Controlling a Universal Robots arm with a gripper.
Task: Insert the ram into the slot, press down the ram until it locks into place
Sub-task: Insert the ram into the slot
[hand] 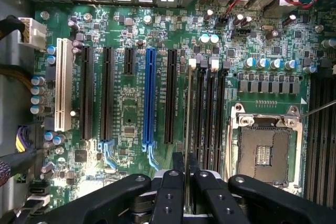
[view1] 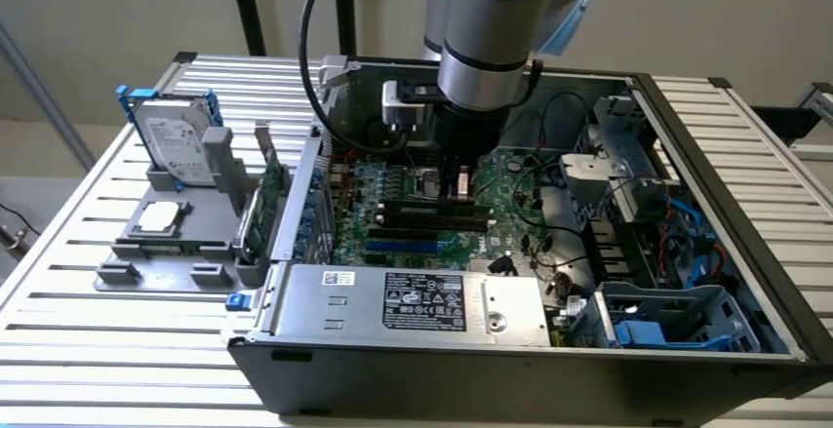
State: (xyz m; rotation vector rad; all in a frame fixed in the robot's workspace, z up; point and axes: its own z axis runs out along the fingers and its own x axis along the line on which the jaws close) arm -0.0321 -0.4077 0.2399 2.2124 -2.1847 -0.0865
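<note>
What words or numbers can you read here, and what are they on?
Nothing is clear enough to quote.
Black label on the silver box: print too small.
White sticker beside it: blurred.
Hard drive label: blurred.
Motherboard printing: too small.
Ram, edge-on in the pincer: nothing readable.

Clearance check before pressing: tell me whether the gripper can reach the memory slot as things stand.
Probably yes. The gripper holds the memory stick edge-on along the slot, and no cable or card crosses between them.
</note>
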